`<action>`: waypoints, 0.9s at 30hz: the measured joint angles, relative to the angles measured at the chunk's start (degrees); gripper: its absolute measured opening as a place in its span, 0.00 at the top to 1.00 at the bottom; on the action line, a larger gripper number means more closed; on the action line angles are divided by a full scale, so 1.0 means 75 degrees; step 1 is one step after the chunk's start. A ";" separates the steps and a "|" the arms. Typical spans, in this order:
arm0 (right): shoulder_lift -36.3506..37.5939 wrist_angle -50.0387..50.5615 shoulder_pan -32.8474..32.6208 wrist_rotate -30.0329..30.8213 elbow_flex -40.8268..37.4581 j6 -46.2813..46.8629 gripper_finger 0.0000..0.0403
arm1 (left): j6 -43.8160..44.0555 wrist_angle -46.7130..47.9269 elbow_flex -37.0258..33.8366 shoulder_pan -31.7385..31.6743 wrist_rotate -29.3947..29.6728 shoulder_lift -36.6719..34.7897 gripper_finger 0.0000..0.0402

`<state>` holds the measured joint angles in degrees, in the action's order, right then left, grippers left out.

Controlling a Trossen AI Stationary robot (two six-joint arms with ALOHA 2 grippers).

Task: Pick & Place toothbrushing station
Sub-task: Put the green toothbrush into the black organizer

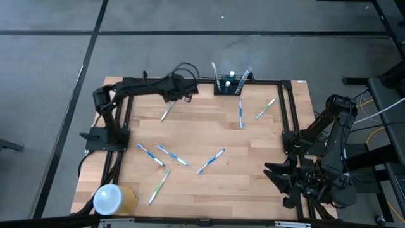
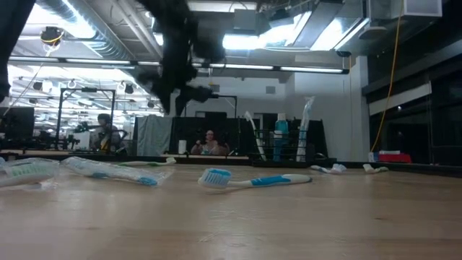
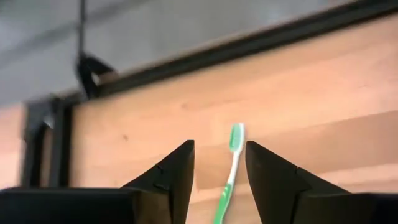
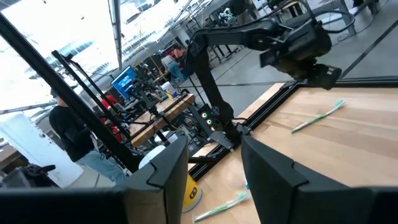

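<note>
On the wooden table [image 1: 253,158], the left gripper [image 3: 219,180] hangs open and empty over a green toothbrush [image 3: 229,171], so the next move is to descend and close, then carry it to the toothbrushing station [image 1: 229,85]; the right gripper [image 4: 211,168] waits part-open, holding nothing.

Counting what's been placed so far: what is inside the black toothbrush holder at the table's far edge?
The black holder holds two upright toothbrushes, one in a clear wrapper, with small teal bottles between them. How deep they sit is hidden by the rack.
</note>
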<state>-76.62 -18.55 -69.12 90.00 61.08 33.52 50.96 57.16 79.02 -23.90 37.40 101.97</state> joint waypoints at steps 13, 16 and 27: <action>-0.0001 -0.0887 0.0022 -0.0082 0.0000 -0.1182 0.62 | -0.2769 -0.2653 -0.0897 -0.1764 -0.3366 0.0000 0.47; 0.0000 -0.0900 0.0023 -0.0081 0.0000 -0.1160 0.62 | -0.2823 -0.2597 -0.1094 -0.1998 -0.3467 -0.0003 0.47; 0.0000 -0.0900 0.0146 0.0000 0.0000 -0.1184 0.62 | -0.2539 -0.3752 -0.2409 -0.2235 -0.4462 -0.0003 0.54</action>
<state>-76.62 -25.30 -68.03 90.00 61.08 24.64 31.92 29.01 60.95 -40.66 3.94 101.95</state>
